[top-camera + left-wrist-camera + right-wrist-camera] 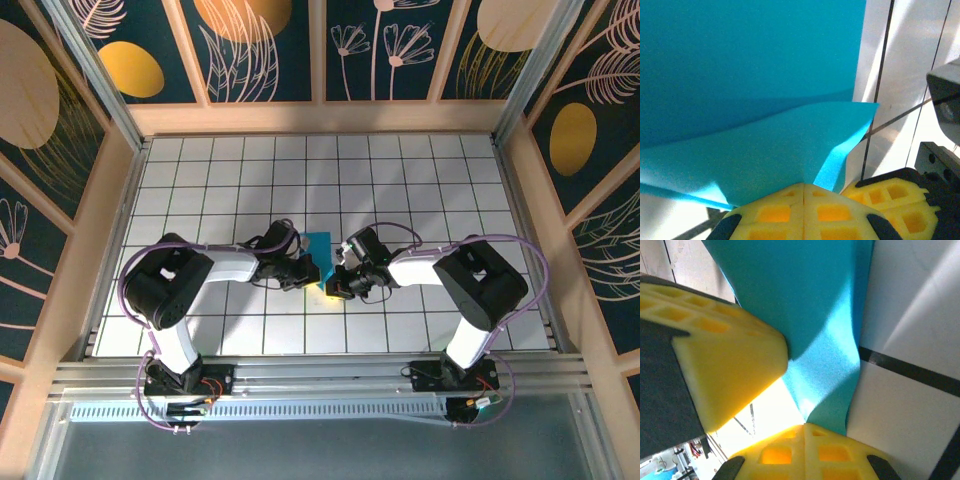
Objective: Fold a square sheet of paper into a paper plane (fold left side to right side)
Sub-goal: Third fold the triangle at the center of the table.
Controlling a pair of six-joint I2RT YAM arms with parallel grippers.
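The square sheet of paper [319,250] is bright cyan and lies partly lifted on the white tiled table, between my two grippers at the middle. In the left wrist view the paper [750,65] has a flap raised toward the camera, and my left gripper [804,184] is shut on its near edge, yellow fingers pressed together. In the right wrist view the paper [810,300] curves up from the table into my right gripper [805,425], which is shut on a corner of it. The two grippers [308,272] [336,282] sit almost touching.
Wooden walls with dark patterned panels [265,50] enclose the tiled table [420,170] on three sides. An aluminium rail [320,375] runs along the near edge by the arm bases. The other arm's yellow finger [725,355] looms close in the right wrist view.
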